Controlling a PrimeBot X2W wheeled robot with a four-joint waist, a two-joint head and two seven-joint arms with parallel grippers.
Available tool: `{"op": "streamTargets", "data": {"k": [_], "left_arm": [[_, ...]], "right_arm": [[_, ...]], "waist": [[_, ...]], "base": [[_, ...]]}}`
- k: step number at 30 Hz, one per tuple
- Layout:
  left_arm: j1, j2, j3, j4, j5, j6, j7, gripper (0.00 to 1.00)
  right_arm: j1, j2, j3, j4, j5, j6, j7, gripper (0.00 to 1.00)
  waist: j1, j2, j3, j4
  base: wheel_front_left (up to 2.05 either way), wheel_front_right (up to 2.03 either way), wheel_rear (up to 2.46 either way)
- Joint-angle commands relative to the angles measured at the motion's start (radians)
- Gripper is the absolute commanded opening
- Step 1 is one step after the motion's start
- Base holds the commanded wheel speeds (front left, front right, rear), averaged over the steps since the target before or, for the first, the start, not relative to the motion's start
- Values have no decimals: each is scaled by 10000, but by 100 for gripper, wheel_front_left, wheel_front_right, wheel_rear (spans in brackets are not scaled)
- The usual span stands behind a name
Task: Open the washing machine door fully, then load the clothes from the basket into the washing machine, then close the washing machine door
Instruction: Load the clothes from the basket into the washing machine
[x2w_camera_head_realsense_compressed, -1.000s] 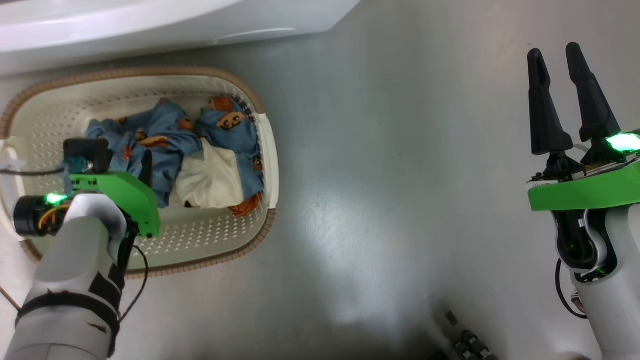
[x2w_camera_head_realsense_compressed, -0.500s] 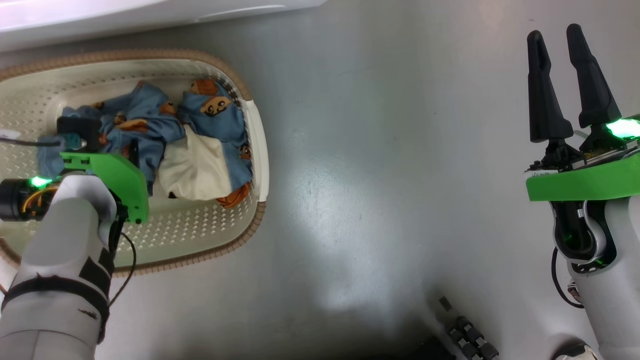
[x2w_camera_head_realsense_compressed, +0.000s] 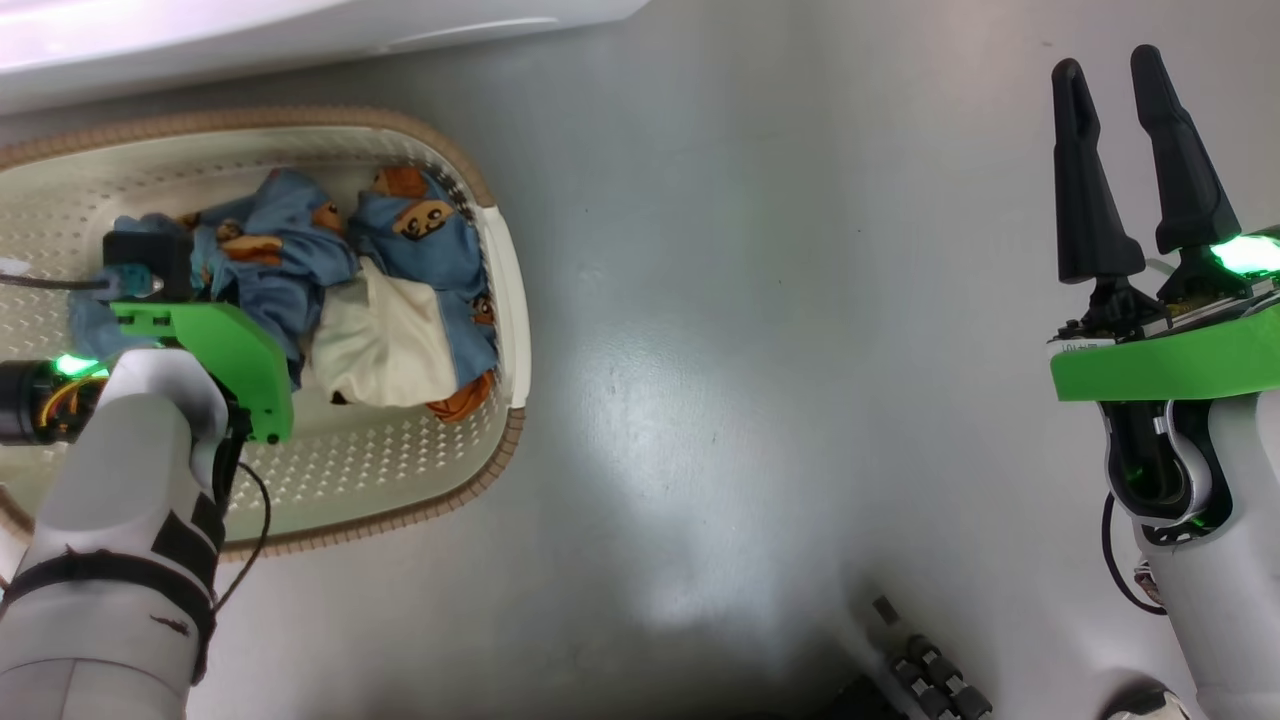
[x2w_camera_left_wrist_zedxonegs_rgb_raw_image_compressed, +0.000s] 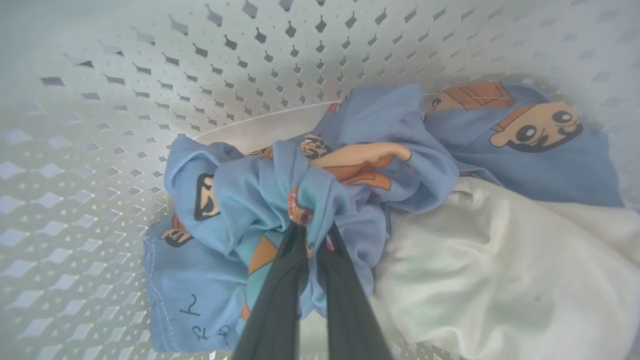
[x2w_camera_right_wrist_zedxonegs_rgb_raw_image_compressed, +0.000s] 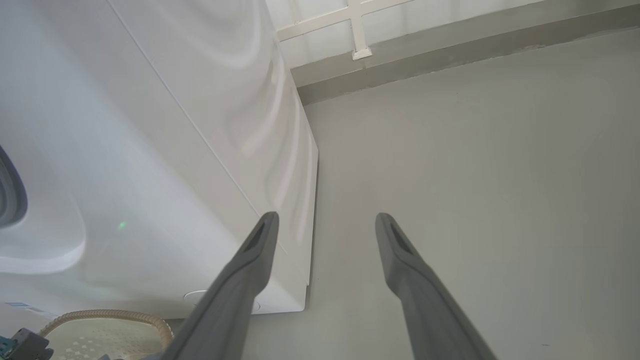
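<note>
**Left gripper clamped on blue garment in basket; right gripper open over floor**

Nearest: pale left forearm (x2w_camera_head_realsense_compressed: 120, 480) comes up from the lower left of the head view. Its wrist is bent over so the green bracket and fingers point down into the basket.

Left gripper (x2w_camera_left_wrist_zedxonegs_rgb_raw_image_compressed: 312, 235): the two dark fingers are pinched nearly together, with a bunched fold of the clothes (x2w_camera_left_wrist_zedxonegs_rgb_raw_image_compressed: 360, 170) caught between the tips. These are light-blue garments with orange cartoon figures. A cream-white piece lies touching them on the robot's right side.

The heap's long axis runs left-right across the head view, along the basket's length. It sits toward the basket's far and right end.

The small cream-white perforated plastic basket with brown woven-look rim (x2w_camera_head_realsense_compressed: 400, 480) stands upright on the grey floor (x2w_camera_head_realsense_compressed: 750, 350). Its long axis also runs left-right, slightly skewed.

Just beyond the basket's far rim is the base of the big white boxy washing machine (x2w_camera_head_realsense_compressed: 200, 30).

Right gripper (x2w_camera_head_realsense_compressed: 1107, 62): forearm rises at the lower right and the fingers point up the view. The fingers are spread apart with nothing between them, over bare floor, well apart from the basket. The right wrist view looks along the machine's white side.
</note>
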Motion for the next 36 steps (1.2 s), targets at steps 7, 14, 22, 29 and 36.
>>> {"op": "streamTargets", "data": {"k": [7,14,22,29,36], "left_arm": [[262,215,309,-45,-418,-144,-784,0],[746,45,346,-45,-655,-423,-1711,0],[1610,-218,533,-120,-1031,-655,-2408,0],[2769,-252,839,-1241,-1223,-657,-2508,0],[4378,-318,1309,-3054,-1113,-539,-2511,0]], "right_arm": [[236,-138,63,-74,-125,58,-78,100],[475,-174,140,165,-127,58,-78,100],[1082,-255,191,378,-113,58,-78,100],[1736,-398,286,625,-91,58,-78,100],[2399,-544,340,892,-49,58,-78,100]], "waist": [[1,0,-551,300],[1,0,-1531,615],[1,0,-2960,853],[1,0,-4264,946],[1,0,-5514,997]], "base": [[0,0,0],[0,0,0],[0,0,0],[0,0,0],[0,0,0]]}}
